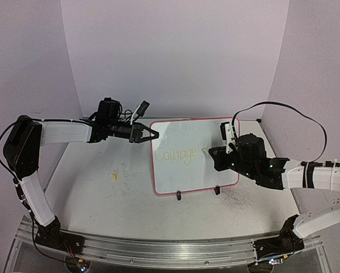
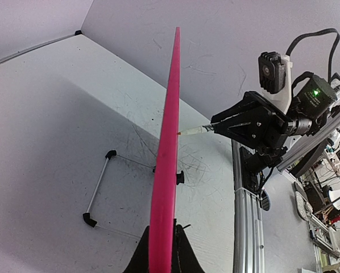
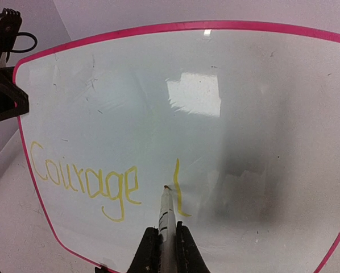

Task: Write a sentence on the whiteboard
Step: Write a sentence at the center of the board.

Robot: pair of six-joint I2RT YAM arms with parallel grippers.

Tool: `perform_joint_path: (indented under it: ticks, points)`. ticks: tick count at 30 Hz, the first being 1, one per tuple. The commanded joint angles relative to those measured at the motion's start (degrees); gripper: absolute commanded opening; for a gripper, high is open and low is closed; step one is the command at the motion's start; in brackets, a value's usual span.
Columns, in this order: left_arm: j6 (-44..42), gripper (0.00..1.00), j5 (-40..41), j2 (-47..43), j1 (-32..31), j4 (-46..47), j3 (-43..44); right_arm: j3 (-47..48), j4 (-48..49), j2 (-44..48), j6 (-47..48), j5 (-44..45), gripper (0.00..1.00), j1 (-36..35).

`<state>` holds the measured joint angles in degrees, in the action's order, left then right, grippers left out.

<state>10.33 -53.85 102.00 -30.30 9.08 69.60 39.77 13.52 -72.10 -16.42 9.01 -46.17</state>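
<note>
The whiteboard [image 1: 184,149] stands tilted on two black clip feet, its pink rim edge-on in the left wrist view [image 2: 169,142]. My left gripper [image 1: 149,133] is shut on the board's upper left rim; in its own view [image 2: 161,250] the jaws pinch the rim. The sentence [image 3: 85,182] reads "Courage" in yellow, followed by one long stroke [image 3: 179,193]; it also shows in the top view [image 1: 180,153]. My right gripper [image 3: 165,242] is shut on a marker [image 3: 166,213], whose tip sits at the board just left of that stroke. In the top view the right gripper [image 1: 220,154] is at the board's right side.
A small yellow scrap [image 1: 115,177] lies on the table left of the board. A thin wire stand [image 2: 99,190] with black ends lies behind the board. Purple walls enclose the back and sides. An aluminium rail [image 1: 158,250] runs along the near edge.
</note>
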Motion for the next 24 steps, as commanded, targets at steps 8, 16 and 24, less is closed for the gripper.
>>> perform_joint_path:
  ticks: [8,16,24]
  points:
    - [-5.02,0.00,6.54,-1.27,-0.32,-0.41,-1.03,1.05,-4.16,3.62,-1.12,9.11,0.00,0.18]
    - [-5.05,0.00,6.54,-1.10,-0.32,-0.45,-1.00,-0.77,-4.01,6.22,-1.19,6.29,0.00,0.20]
    - [-5.14,0.00,6.70,-1.50,-0.37,-0.44,-1.21,0.36,-1.21,3.48,-0.57,3.71,0.00,0.24]
